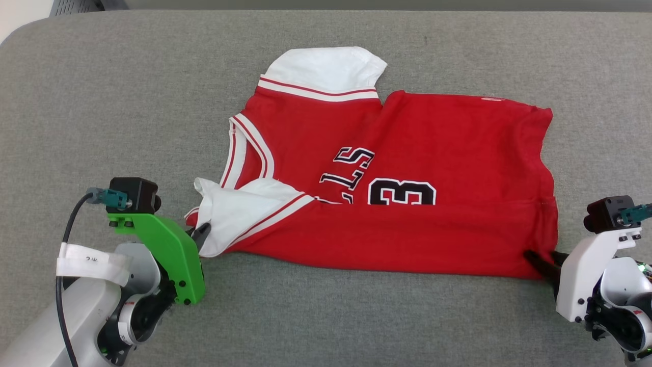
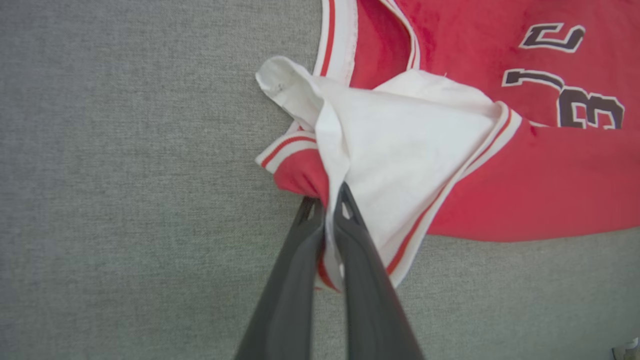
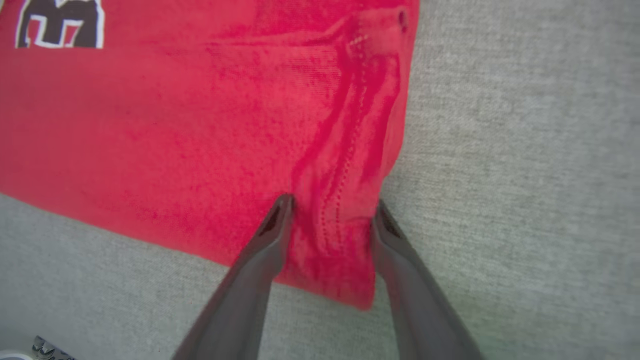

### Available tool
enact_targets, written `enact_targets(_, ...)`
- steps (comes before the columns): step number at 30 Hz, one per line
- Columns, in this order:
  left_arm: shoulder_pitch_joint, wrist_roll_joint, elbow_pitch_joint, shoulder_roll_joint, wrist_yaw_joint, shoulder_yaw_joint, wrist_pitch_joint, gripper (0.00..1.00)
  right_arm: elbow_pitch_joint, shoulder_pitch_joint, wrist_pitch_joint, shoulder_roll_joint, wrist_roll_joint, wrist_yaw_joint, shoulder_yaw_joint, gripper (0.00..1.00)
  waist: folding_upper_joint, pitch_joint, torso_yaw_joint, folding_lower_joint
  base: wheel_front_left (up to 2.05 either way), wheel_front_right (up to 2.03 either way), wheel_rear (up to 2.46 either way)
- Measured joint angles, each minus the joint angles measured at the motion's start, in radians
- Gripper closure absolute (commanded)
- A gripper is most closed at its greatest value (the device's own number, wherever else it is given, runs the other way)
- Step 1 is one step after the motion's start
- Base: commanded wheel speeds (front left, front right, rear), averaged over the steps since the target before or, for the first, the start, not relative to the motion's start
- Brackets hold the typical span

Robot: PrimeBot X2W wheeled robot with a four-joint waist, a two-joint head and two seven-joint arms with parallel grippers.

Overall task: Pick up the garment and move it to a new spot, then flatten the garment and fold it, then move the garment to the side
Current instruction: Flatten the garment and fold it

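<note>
Left wrist view: left gripper clamps the white sleeve of the shirt. Right gripper, half open, straddles the hem corner.

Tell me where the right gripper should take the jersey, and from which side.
Grip the near right hem corner of the jersey, coming in low from the near edge. The stitched hem bunches into a ridge there, and the open right gripper straddles it. The left gripper pinches the white sleeve.
</note>
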Motion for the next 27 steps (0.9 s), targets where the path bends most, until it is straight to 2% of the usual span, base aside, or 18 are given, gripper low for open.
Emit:
enact_targets(15, 0.076, 0.004, -0.003, 0.015, 0.001, -0.018, -0.016, 1.0, -0.007, 0.014, -0.028, -0.003, -0.002, 0.0, 0.038, 1.0, 0.0, -0.109, -0.003, 0.0, 0.0, 0.0, 0.0)
enact_targets(27, 0.267, -0.04, -0.058, 0.067, 0.054, -0.021, -0.02, 1.0, -0.045, 0.162, 0.003, -0.001, 0.008, 0.0, 0.048, 1.0, 0.0, -0.248, 0.003, 0.0, 0.0, 0.0, 0.0)
